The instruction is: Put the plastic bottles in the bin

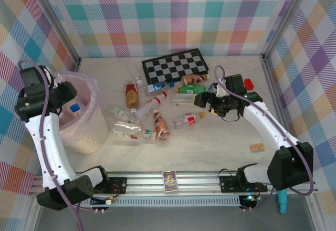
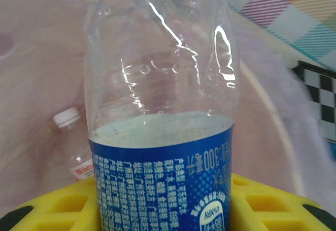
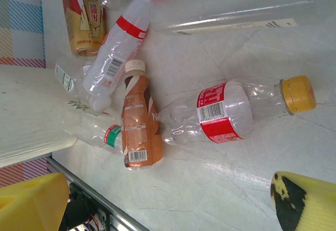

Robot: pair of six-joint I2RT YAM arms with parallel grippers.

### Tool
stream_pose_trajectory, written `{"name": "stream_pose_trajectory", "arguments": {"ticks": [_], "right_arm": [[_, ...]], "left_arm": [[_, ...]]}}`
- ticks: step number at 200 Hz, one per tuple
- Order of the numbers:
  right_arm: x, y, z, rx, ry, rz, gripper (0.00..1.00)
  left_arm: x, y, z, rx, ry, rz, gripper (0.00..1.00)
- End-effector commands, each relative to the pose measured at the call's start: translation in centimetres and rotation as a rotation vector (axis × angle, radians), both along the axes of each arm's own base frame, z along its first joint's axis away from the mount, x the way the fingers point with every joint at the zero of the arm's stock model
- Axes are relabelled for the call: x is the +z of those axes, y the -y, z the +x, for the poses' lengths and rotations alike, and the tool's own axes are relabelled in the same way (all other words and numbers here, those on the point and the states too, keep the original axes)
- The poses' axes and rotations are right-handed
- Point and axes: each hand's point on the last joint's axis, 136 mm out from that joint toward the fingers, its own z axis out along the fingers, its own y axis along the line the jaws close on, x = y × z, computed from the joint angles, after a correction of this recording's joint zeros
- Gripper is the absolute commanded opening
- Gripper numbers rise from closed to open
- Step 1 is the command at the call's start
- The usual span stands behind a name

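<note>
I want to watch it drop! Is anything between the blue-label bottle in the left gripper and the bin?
Nothing visible is in the way. The left gripper holds the blue-label bottle over the open bin, with the pink bag below. One white-capped bottle lies inside, off to the side.

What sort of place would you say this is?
Probably a robot test cell: plaid fabric walls enclose the table, two arms are bolted to a metal rail, and plastic bottles lie scattered by a bin.

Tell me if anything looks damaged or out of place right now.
The blue-labelled clear bottle between the left fingers is crumpled and creased along its upper wall, over the pink-lined bin. No spill visible.
</note>
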Motion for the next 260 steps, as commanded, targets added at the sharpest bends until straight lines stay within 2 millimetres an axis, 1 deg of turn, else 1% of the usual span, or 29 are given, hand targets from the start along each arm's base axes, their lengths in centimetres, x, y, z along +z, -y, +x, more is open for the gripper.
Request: {"name": "stream_pose_trajectory", "arguments": {"ticks": [1, 15, 39, 88, 125, 137, 142, 148, 153, 155, 167, 171, 193, 211, 218, 244, 260], "right_arm": [[-0.4, 0.1, -0.3, 0.013, -0.011, -0.010, 0.98], [-0.6, 0.1, -0.2, 0.011, -0.014, -0.011, 0.98], [-0.5, 0.0, 0.0, 0.012, -0.006, -0.004, 0.98], [-0.4, -0.1, 0.1, 0.013, 0.001, 0.003, 0.99], [-0.6, 0.1, 0.0, 0.010, 0.011, -0.012, 1.00], [-0.4, 0.2, 0.0, 0.012, 0.016, -0.017, 0.99], [-0.4, 0.2, 0.0, 0.010, 0.017, -0.018, 0.99], [-0.3, 0.2, 0.0, 0.009, 0.018, -0.019, 0.99], [-0.3, 0.3, 0.1, 0.007, 0.020, -0.019, 0.99], [-0.3, 0.3, 0.1, 0.007, 0.020, -0.019, 0.99], [-0.1, 0.3, 0.1, 0.000, 0.022, -0.016, 0.99], [-0.1, 0.3, 0.1, -0.003, 0.021, -0.014, 0.99], [0.0, 0.6, 0.3, -0.019, 0.023, -0.028, 0.99], [0.0, 1.3, 0.4, -0.042, 0.019, -0.075, 0.99], [0.0, 1.7, 0.5, -0.051, 0.021, -0.093, 0.99], [0.2, 3.6, 1.4, -0.120, 0.013, -0.144, 0.99], [0.0, 5.8, 2.3, -0.210, -0.020, -0.184, 0.99]], "left_arm": [[-1.2, -0.7, 0.4, -0.019, -0.008, 0.006, 0.18], [-3.1, -1.2, 0.5, -0.010, -0.065, 0.011, 0.18], [-5.6, -2.1, 0.8, 0.005, -0.121, 0.019, 0.18], [-10.9, -2.3, 1.8, -0.018, -0.232, -0.041, 0.18], [-15.1, -2.5, 1.6, 0.001, -0.309, -0.077, 0.18], [-15.9, -2.4, 1.5, -0.001, -0.320, -0.088, 0.23], [-16.2, -2.3, 1.4, -0.002, -0.325, -0.093, 0.28], [-16.4, -2.3, 1.4, -0.004, -0.329, -0.093, 0.36], [-16.4, -2.3, 1.4, -0.006, -0.332, -0.095, 0.44], [-16.5, -2.2, 1.4, -0.007, -0.334, -0.095, 0.44], [-16.5, -2.1, 1.4, -0.016, -0.343, -0.101, 0.63], [-16.5, -2.1, 1.4, -0.019, -0.344, -0.102, 0.67], [-15.7, -2.2, 1.6, -0.018, -0.323, -0.093, 0.83], [-14.4, -1.8, 1.7, -0.030, -0.294, -0.099, 0.95], [-13.7, -1.7, 1.6, -0.031, -0.278, -0.094, 1.00], [-10.2, -1.4, 1.1, -0.035, -0.203, -0.053, 1.00], [-7.7, -1.2, 0.6, -0.035, -0.159, -0.025, 1.00]]}}
